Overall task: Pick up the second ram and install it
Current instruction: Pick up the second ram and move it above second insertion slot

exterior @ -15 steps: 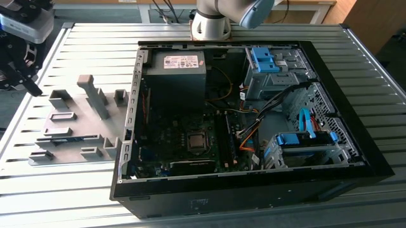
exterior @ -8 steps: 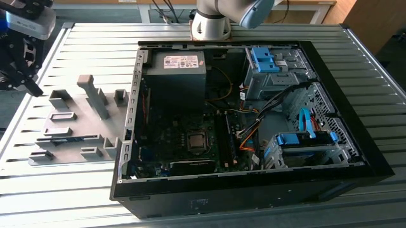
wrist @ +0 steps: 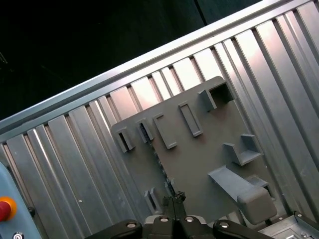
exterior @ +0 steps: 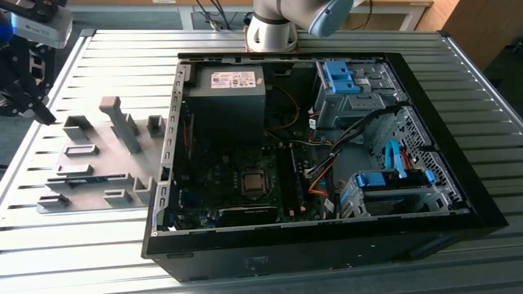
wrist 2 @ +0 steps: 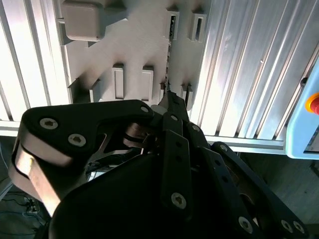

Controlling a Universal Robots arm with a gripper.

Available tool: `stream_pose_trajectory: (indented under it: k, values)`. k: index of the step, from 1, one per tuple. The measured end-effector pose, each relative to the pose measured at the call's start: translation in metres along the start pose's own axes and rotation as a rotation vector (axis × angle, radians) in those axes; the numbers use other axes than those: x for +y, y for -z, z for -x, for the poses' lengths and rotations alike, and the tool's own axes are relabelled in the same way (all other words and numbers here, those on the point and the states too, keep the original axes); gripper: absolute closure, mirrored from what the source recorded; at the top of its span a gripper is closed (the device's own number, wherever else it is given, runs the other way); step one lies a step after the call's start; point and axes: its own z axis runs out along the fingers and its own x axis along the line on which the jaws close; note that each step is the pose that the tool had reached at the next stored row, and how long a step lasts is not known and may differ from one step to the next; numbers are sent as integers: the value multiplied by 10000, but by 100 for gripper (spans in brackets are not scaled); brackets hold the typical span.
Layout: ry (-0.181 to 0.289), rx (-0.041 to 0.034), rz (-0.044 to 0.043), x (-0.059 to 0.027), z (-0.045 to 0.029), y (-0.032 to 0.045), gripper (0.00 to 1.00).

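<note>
A thin dark strip that I take for the second ram (wrist: 158, 167) stands on edge on the grey fixture plate (wrist: 199, 159), between two small slot holders. In the second wrist view the ram (wrist 2: 168, 69) is seen just beyond the fingertips, on the plate below. My black gripper (exterior: 39, 110) hangs high over the table's edge at the exterior view's left, above and beside the fixture plate (exterior: 90, 165). In both wrist views the gripper (wrist: 176, 197) has its tips drawn together, with nothing seen between them. The gripper (wrist 2: 167, 98) is well clear of the ram.
An open black computer case (exterior: 327, 251) lies at the exterior view's right of the fixture, with long black memory slots (exterior: 288, 177) on its motherboard. The arm's base (exterior: 274, 30) stands behind it. A light-blue box with a red button (wrist 2: 313, 102) sits on the table's edge.
</note>
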Motion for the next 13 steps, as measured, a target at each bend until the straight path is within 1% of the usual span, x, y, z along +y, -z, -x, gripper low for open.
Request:
stream_pose_trajectory:
  k: [8,10,13]
  values:
    - [50,-1,0,0,0,0,90]
    - [261,1,-1,0,0,-1,90]
    - [794,6,0,0,0,-3,90]
